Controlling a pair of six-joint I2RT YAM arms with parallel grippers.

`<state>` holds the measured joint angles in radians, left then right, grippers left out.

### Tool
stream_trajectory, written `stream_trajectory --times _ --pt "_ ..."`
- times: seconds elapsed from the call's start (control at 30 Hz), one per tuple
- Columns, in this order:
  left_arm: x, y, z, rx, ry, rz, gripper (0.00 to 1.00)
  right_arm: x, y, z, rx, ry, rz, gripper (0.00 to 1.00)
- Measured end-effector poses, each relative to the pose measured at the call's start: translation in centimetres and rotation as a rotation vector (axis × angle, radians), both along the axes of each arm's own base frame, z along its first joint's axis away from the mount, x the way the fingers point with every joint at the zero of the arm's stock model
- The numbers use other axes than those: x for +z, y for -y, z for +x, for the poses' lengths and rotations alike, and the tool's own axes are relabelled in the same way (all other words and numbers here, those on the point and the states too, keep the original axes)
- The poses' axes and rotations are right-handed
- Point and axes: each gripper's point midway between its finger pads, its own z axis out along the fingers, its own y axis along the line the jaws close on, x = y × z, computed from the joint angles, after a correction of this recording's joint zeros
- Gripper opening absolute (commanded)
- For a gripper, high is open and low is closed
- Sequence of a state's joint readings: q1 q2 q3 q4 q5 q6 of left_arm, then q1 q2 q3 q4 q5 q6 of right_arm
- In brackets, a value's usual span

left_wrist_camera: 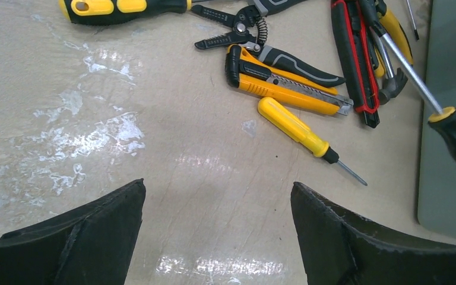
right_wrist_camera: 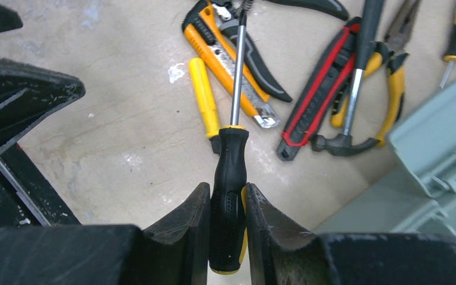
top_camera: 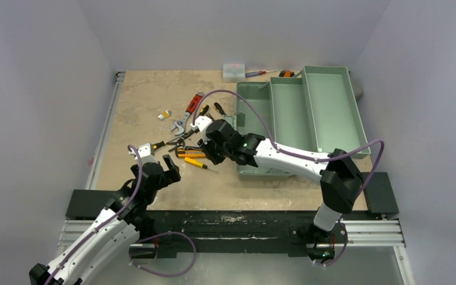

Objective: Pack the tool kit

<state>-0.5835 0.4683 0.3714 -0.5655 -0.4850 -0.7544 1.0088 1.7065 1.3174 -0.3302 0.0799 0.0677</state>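
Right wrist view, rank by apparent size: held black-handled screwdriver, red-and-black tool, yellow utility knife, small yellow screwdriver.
1. black-handled screwdriver, clamped in the jaws, nearest the camera, so inflated
2. red-and-black tool
3. yellow utility knife, near-tie with 2, partly covered
4. small yellow screwdriver

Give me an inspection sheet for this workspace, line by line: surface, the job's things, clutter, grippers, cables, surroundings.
Surface: beige tabletop, glare patches, no spill seen.
Job's things: green toolbox open at the right, visible trays look empty; utility knife, yellow screwdriver, red-and-black tool and hammer lie loose left of it.
Clutter: small white box at the far edge.
Grippers: left gripper open over bare table; right gripper shut on black-handled screwdriver, jaws on its handle.
Cables: purple cables loop off both arms, one arcing above the tools.
Surroundings: plain grey walls; metal rails and a black front beam.
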Motion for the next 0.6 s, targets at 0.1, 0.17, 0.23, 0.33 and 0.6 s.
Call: stream_trajectory --times 0.1,0.17,0.23,0.33,0.6 --pt "0.0 0.2 0.0 -0.016 -0.001 0.0 0.89 1.3 1.3 0.9 -0.072 0.016 0.012 0.0" --pt "-0.1 0.3 0.0 -0.023 0.0 0.0 0.88 2.8 2.9 1.8 -0.138 0.039 0.018 0.0" --pt "-0.1 0.4 0.0 -0.029 -0.002 -0.003 0.88 4.6 5.0 2.8 -0.212 0.07 0.022 0.0" --pt "-0.1 0.6 0.0 -0.036 0.0 -0.008 0.89 8.6 9.1 5.1 -0.364 0.148 0.038 0.0" --pt "-0.6 1.0 0.0 -0.067 -0.027 0.01 0.89 15.7 24.2 10.0 -0.816 0.302 0.054 0.15"
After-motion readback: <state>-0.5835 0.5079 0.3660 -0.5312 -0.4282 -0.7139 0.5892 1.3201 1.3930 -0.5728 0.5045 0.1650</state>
